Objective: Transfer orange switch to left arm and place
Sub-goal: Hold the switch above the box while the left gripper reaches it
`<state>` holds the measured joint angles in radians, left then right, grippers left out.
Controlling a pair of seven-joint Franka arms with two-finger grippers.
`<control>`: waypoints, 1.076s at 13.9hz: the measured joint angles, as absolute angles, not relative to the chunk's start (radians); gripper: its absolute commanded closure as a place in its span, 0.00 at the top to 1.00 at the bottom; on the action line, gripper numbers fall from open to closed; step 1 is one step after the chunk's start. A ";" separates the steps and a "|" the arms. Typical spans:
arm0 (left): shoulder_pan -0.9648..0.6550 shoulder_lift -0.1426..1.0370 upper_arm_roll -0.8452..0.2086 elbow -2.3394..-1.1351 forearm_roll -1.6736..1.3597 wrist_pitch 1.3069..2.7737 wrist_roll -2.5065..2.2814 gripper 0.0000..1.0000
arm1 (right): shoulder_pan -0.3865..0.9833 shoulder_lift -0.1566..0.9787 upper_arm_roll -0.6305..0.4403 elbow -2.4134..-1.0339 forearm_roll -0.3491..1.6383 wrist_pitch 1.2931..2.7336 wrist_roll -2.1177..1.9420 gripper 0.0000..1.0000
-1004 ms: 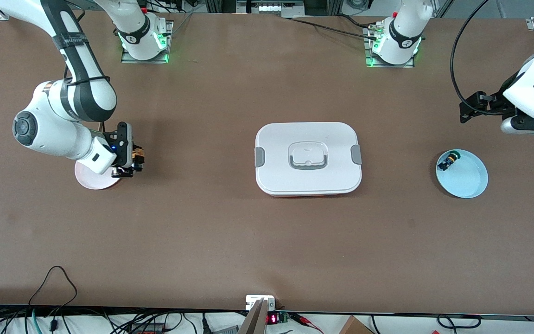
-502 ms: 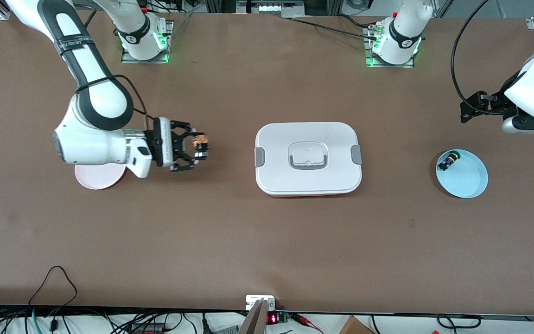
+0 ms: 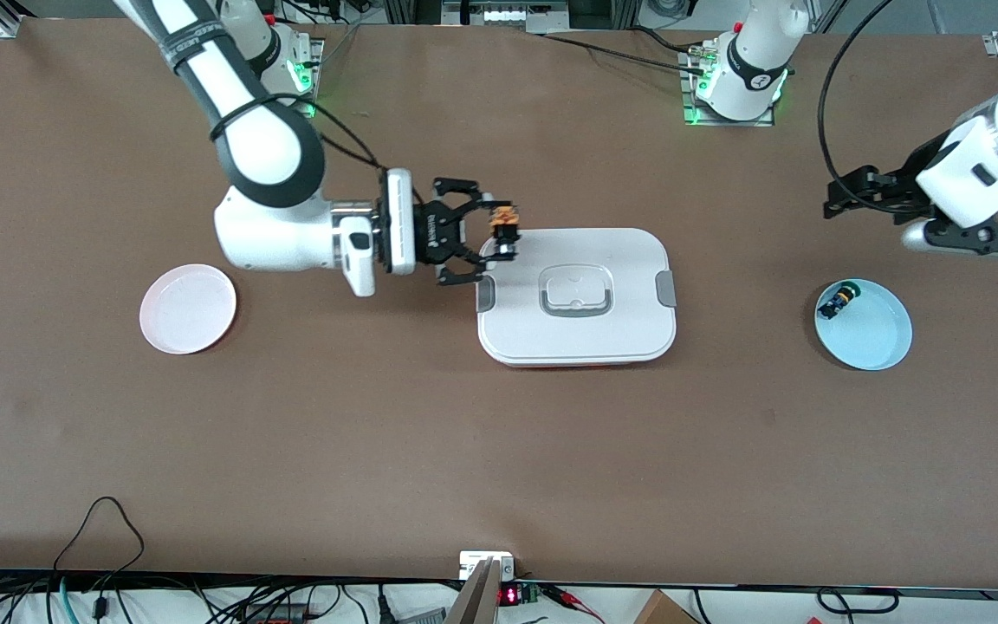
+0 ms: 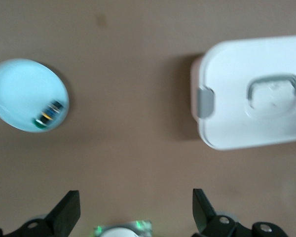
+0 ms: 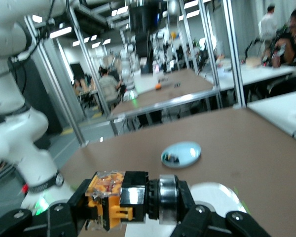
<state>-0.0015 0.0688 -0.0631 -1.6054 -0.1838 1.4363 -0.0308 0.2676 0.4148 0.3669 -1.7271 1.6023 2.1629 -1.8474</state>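
- Right gripper (image 3: pixel 499 238), black and two-fingered, clenched on the tiny orange switch (image 3: pixel 503 218) with its black body and silvery bits; held sideways between the fingertips, as the right wrist view confirms (image 5: pixel 123 200).
- Seen just above the centre of the front view, over the corner of the large white rounded plastic box (image 3: pixel 620 260) at the right arm's end, by its grey clip.
- Carried there within one second from above the round pink plate (image 3: pixel 187 308), now bare at mid-height toward the right arm's end of the brown table (image 3: pixel 378 433).
- Meaning for the task: pickup done, transfer under way, handover not yet made. Judged risky, since the carried switch now overlaps the box outline rather than skirting it; height above the lid not readable from here.
- Left gripper (image 3: pixel 850 195), black, fingers spread wide and empty in the left wrist view (image 4: pixel 69 215); hanging in the upper part of the front view above bare table, next to the round pale-blue plate (image 3: pixel 876 347).
- Shifted slightly toward the box over the same second, so probably readying to receive.
- On the blue plate, a small green-capped switch with blue-yellow body (image 3: pixel 837 302), unmoved; not the task's piece.
- Likely next need: meeting point for both grippers clear of the box.
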 measured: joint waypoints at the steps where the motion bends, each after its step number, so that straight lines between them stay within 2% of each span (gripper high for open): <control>1: -0.001 0.086 -0.062 -1.606 -0.240 1.409 -0.031 1.00 | 0.307 0.417 0.367 -1.704 1.664 2.208 -1.863 0.01; 5: 0.018 0.132 -0.060 -1.606 -0.581 1.361 -0.031 1.00 | 0.432 0.425 0.368 -1.595 1.751 2.401 -1.865 0.01; 9: 0.045 0.135 -0.057 -1.627 -0.906 1.357 -0.001 1.00 | 0.446 0.427 0.362 -1.562 1.753 2.417 -1.876 0.01; 11: 0.046 0.137 -0.058 -1.685 -1.079 1.381 0.092 1.00 | 0.447 0.438 0.360 -1.562 1.753 2.416 -1.894 0.01; 15: 0.041 0.138 -0.128 -1.893 -1.384 1.599 0.373 1.00 | 0.453 0.450 0.361 -1.560 1.753 2.418 -1.903 0.01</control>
<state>0.0411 0.1379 -0.1284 -1.8934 -1.3836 1.5985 0.3726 0.4531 0.4499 0.3609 -1.5599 1.7531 2.4180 -1.9026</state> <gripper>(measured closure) 0.000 0.282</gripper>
